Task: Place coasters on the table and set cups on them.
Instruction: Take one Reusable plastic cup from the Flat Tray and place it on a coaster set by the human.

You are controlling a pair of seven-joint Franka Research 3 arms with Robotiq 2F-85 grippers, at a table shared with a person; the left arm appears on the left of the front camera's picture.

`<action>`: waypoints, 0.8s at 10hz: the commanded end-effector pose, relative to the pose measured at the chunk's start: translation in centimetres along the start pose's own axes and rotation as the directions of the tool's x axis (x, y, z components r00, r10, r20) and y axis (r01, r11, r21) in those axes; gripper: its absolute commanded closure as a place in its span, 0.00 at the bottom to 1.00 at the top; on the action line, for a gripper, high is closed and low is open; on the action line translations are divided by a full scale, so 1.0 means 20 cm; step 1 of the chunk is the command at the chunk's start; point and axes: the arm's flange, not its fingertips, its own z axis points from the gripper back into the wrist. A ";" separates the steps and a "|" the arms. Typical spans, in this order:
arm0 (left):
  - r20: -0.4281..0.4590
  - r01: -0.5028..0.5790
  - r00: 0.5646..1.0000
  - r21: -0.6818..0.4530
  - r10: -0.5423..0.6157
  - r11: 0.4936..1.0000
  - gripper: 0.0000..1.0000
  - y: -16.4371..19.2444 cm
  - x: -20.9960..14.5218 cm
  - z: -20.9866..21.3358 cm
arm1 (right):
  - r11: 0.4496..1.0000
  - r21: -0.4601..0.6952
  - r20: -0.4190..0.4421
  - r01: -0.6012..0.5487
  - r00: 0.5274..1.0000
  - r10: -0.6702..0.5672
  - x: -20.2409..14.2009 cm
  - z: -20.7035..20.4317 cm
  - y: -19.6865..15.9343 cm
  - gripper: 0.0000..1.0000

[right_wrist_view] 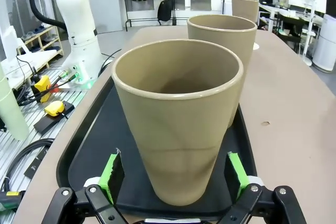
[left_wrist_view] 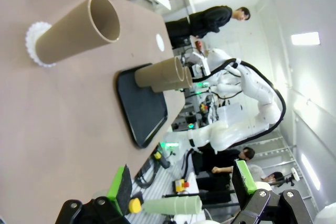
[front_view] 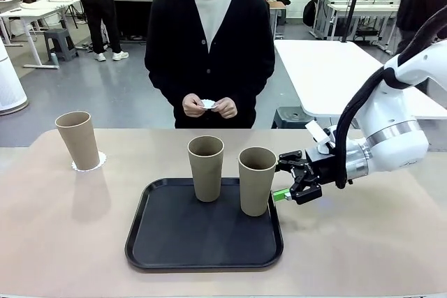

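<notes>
The white robot arm's right hand (right_wrist_view: 173, 174), its green-padded fingers (right_wrist_view: 111, 171) standing wide apart, is bracketing the near cup (front_view: 257, 179), a tall tapered matte taupe tumbler without a handle, low on its wall, with neither pad seeming to press it yet. That tumbler is standing upright on the black rounded-square tray (front_view: 202, 264), just beside the second cup (front_view: 206, 167) of the same make, while the third cup (front_view: 78, 139) is already sitting on a round white scalloped paper coaster (front_view: 89, 165) toward the left of the wide beige bench (front_view: 70, 242). The left hand (left_wrist_view: 182, 182) is hanging spread and empty, well apart from the tray. Across the bench a person is fingering a white paper piece (front_view: 208, 104), probably another coaster. The tumbler is looking light, stiff and smooth, and tall enough to tip at a nudge; its widening wall is likely to wedge against slipping downward, so a firm squeeze around mid-height, below the thin rim, is seeming the safest hold.
</notes>
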 end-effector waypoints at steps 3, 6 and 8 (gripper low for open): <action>0.004 -0.004 1.000 -0.007 0.004 1.000 0.00 -0.01 0.00 0.01 | 1.000 -0.016 0.008 -0.020 1.000 0.020 -0.02 -0.07 -0.03 0.00; 0.004 -0.004 1.000 -0.007 0.004 1.000 0.00 -0.01 0.00 0.01 | 1.000 -0.010 0.014 -0.029 0.999 0.029 -0.01 -0.11 -0.04 0.00; 0.004 -0.004 1.000 -0.007 0.004 1.000 0.00 -0.01 0.00 0.01 | 0.999 -0.011 0.019 -0.030 0.999 0.031 -0.02 -0.13 -0.04 0.00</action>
